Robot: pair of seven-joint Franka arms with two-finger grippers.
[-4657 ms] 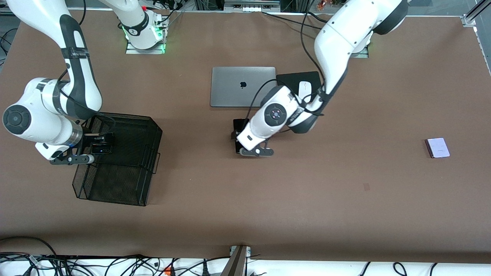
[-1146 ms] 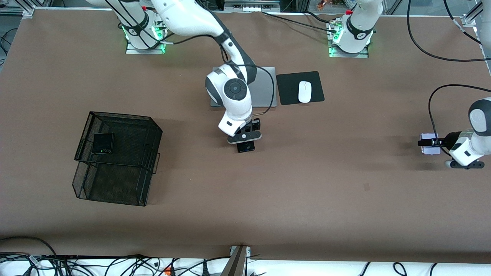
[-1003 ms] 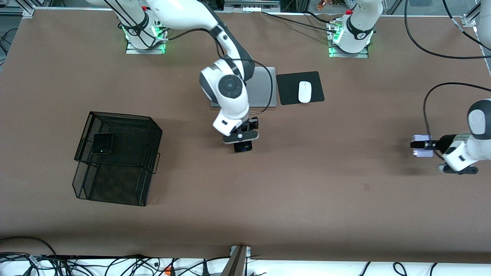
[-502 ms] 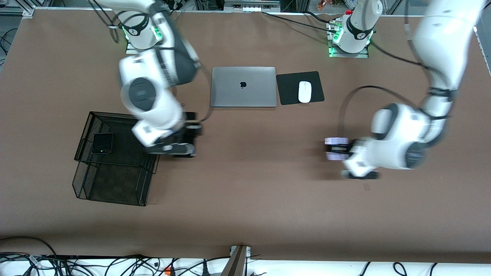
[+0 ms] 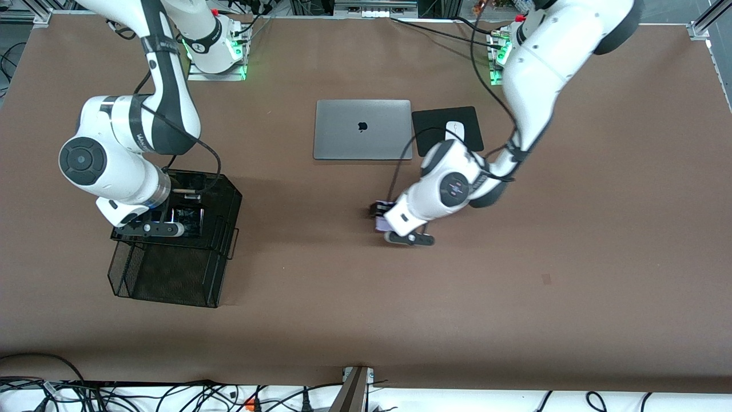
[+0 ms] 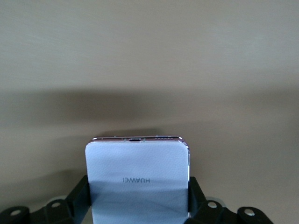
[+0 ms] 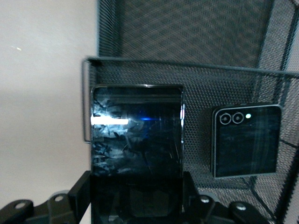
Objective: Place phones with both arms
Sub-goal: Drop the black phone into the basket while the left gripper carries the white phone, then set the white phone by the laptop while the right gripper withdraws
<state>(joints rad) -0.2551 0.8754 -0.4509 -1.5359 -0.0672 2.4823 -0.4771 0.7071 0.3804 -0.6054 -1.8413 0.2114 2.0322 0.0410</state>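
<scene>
The right gripper (image 5: 184,213) carried the long black phone (image 7: 136,140) over the basket (image 5: 226,197). The left gripper (image 5: 378,214) brought the white phone (image 6: 138,179) to the middle of the desk (image 5: 514,320).

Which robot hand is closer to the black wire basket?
The right. The right hand is over the wire basket, shut on the long black phone. The left hand is off by the table's middle, nearer the laptop, holding the pale phone.

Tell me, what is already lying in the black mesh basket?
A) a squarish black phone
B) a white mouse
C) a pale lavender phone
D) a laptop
A: the squarish black phone lies in the mesh basket, beside the long black phone held by the right end effector.
</scene>
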